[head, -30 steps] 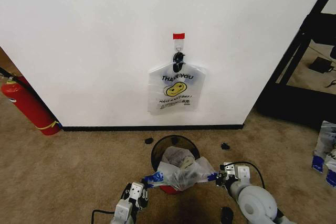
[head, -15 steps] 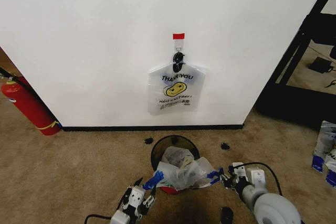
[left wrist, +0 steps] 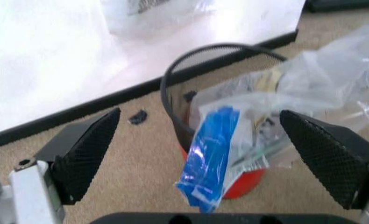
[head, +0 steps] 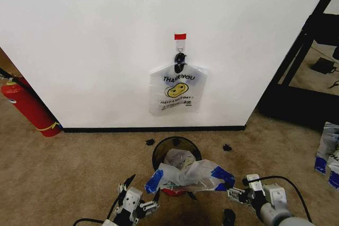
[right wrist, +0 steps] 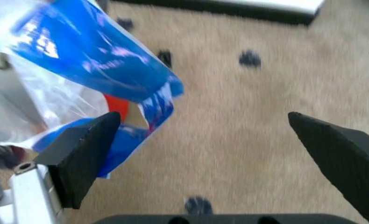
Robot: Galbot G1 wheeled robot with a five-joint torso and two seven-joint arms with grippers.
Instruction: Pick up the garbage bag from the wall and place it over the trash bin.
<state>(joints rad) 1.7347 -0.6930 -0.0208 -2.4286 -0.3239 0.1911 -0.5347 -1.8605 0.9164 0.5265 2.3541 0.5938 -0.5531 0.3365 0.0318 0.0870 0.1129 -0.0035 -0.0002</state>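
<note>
Two end effectors sit low beside the trash bin, both spread wide and grasping nothing. On the carpet just in front of the wall stands the trash bin, and the garbage bag is draped across its near rim, with crumpled plastic filling the opening and blue patches hanging off each side. Just left of the bin, the left end effector is released, its fingers framing the bin and a dangling blue patch. To the bin's right, the right end effector is near the bag's other blue corner, apart from it. Above the bin, a second smiley bag hangs from a hook under red tape. Far left of the bin a fire extinguisher leans against the wall.
</note>
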